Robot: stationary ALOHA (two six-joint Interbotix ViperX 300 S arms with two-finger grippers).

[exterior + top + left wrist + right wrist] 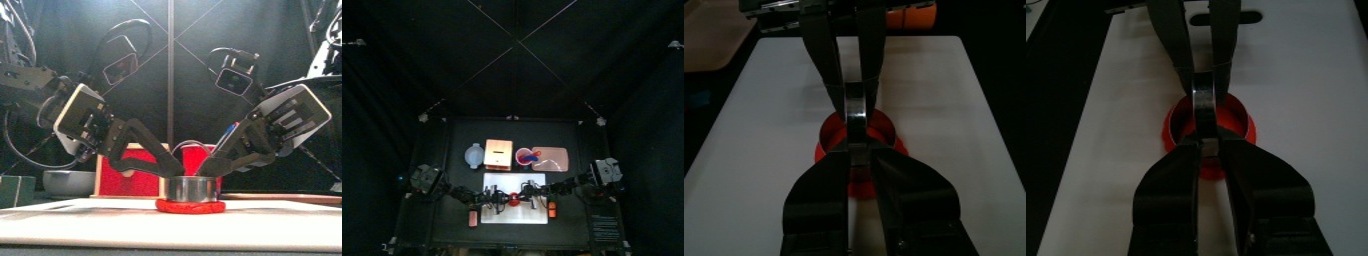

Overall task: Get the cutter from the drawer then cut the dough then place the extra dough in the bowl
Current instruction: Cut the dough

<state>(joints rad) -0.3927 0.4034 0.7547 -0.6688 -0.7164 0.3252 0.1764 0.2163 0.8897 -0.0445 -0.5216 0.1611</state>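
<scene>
Where both arms meet over the white cutting board (67, 222), the wooden box (111, 177) behind the left fingers (166, 181) shows only its red front, and the blue-grey bowl (64, 181) beside it is in plain view. Red dough (191, 208) lies flat under the metal cutter (195, 187). Left and right fingers (222, 178) each pinch narrowly on its opposite walls; its wire handle arches up between them.
</scene>
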